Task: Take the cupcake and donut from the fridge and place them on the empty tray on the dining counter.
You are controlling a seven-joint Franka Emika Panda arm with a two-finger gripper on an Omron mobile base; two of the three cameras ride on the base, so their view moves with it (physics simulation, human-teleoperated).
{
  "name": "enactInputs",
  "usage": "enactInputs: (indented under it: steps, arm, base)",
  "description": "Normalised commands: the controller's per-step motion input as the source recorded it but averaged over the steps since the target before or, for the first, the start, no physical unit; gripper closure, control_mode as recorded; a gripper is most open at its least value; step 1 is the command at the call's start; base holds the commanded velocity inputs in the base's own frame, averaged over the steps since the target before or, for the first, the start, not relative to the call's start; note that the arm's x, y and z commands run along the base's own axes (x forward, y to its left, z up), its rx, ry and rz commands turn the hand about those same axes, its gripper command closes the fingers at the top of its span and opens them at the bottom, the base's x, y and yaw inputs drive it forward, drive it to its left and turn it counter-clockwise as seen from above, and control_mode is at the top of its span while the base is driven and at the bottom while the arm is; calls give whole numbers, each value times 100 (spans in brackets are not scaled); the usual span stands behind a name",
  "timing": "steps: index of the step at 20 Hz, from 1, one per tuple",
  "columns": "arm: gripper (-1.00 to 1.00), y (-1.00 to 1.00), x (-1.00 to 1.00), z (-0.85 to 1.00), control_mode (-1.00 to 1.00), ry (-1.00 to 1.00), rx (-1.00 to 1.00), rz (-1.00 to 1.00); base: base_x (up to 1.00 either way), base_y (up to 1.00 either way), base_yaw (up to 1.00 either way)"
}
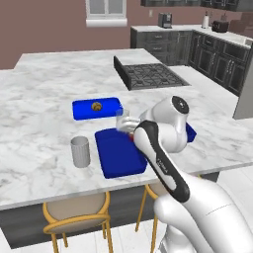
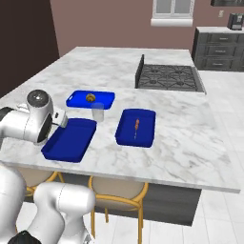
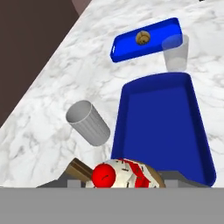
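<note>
My pincer (image 3: 120,186) is closed on the cupcake (image 3: 120,174), its red topping and white frosting sitting right at my fingertips, just over the near edge of the empty tray (image 3: 159,127). I judge this the carrying-in step: next I should lower over the tray's bare floor and let go gently so the cupcake lands upright. Just beside the tray stands a ribbed grey cup (image 3: 88,122); beyond it a clear glass (image 3: 176,53), then the other blue tray (image 3: 146,40) with its brown piece, all on the marble bench (image 3: 65,83).
</note>
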Motion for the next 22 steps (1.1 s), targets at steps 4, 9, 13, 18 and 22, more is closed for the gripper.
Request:
enactInputs:
  steps: [4, 9, 13, 18, 22]
  arm:
    - [100, 0, 38, -50, -100, 1, 0, 0]
    - [100, -8, 26, -45, -100, 3, 2, 0]
    - [100, -15, 28, -37, -100, 2, 1, 0]
    - [100, -4, 32, -25, -100, 7, 0, 0]
    - [100, 3, 44, -19, -100, 16, 0, 0]
  base:
    - [0, 0, 0]
    - [0, 0, 0]
    - [0, 0, 0]
    - [0, 0, 0]
    - [0, 0, 0]
